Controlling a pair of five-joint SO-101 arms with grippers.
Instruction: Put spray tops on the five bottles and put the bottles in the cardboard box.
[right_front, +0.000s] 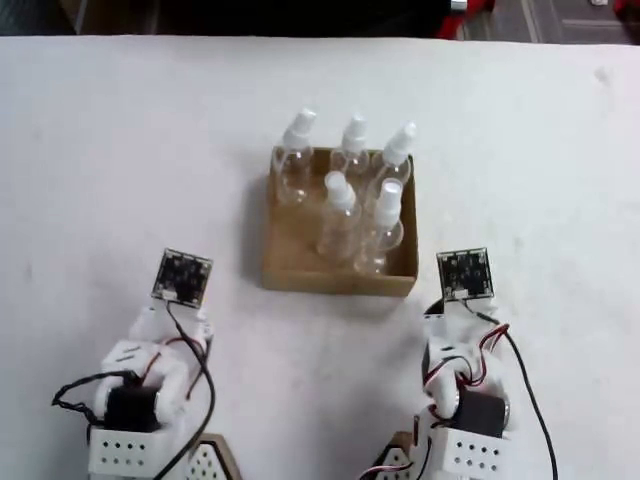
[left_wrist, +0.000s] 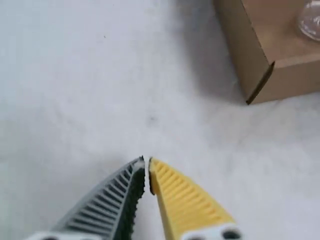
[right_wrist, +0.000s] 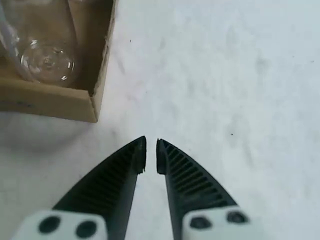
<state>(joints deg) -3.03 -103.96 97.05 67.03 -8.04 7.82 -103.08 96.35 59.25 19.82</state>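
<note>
Several clear bottles (right_front: 340, 218) with white spray tops stand upright inside the cardboard box (right_front: 290, 270) at the table's middle. The box's corner (left_wrist: 260, 75) and a bottle's base (left_wrist: 310, 20) show in the left wrist view; in the right wrist view a bottle's base (right_wrist: 47, 62) sits in the box (right_wrist: 55, 102). My left gripper (left_wrist: 147, 167), grey and yellow, is shut with nothing in it, over bare table at the near left. My right gripper (right_wrist: 151, 150), black, is shut and holds nothing, near the box's front right corner.
The white table (right_front: 120, 150) spreads wide around the box. Both arm bases (right_front: 130, 400) (right_front: 465, 400) sit at the near edge, each with a small camera board (right_front: 182, 276) (right_front: 464, 273) above it.
</note>
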